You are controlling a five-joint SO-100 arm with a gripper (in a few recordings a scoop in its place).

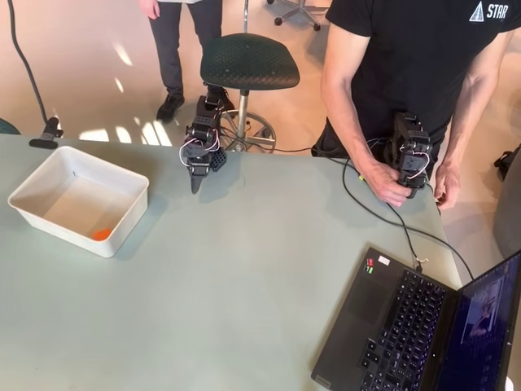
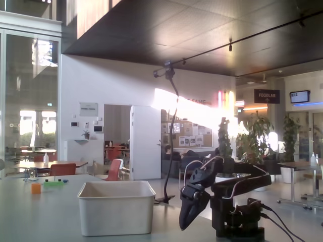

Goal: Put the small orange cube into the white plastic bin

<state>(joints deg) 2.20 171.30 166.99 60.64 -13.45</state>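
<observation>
**Inspector:** Noting the small orange cube (image 1: 101, 234) first: in the overhead view it lies on the floor of the white plastic bin (image 1: 124, 182), against the near wall.

**Clerk:** And the claw?

**Inspector:** The gripper (image 1: 195, 184) hangs over the table (image 1: 244, 285), well apart from the bin and to its right in the overhead view, tip pointing down. In the fixed view the gripper (image 2: 187, 222) shows its fingers drawn together to one point, holding nothing.

**Clerk:** Anything else on the table?

**Inspector:** A laptop (image 1: 391, 326) sits at the lower right corner in the overhead view. In the fixed view an orange block (image 2: 36, 188) and a green piece (image 2: 53, 183) rest far back, left of the bin (image 2: 116, 209).
</observation>
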